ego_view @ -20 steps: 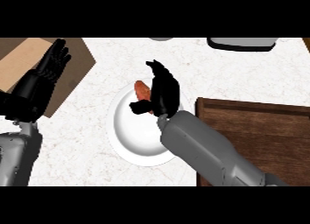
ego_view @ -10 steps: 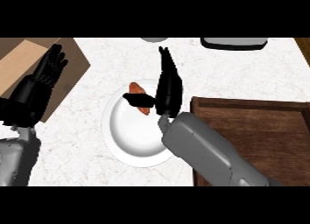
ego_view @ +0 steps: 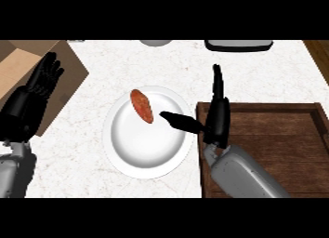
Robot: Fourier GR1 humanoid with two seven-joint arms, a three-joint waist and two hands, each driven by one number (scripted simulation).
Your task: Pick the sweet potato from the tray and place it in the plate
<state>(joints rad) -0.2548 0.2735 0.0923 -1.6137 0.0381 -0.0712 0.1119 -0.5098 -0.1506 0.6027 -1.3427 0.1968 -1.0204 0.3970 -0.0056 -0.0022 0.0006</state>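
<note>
The orange-brown sweet potato (ego_view: pixel 142 106) lies on the upper left part of the white plate (ego_view: pixel 147 148), nothing holding it. My right hand (ego_view: pixel 215 116) is open, fingers straight and pointing away, thumb stretched left over the plate's right rim, a short gap from the potato. It hovers between the plate and the dark wooden tray (ego_view: pixel 277 144) at the right, which holds nothing visible. My left hand (ego_view: pixel 31 100) rests open at the left edge, fingers up.
A brown cardboard box (ego_view: pixel 16 69) sits at the upper left under my left hand. A grey round object (ego_view: pixel 155 42) and a dark appliance (ego_view: pixel 239 45) stand at the counter's far edge.
The sweet potato now lies free on the plate. My right hand has let go and shifted right toward the tray, fingers straightened. The view has shifted slightly.
</note>
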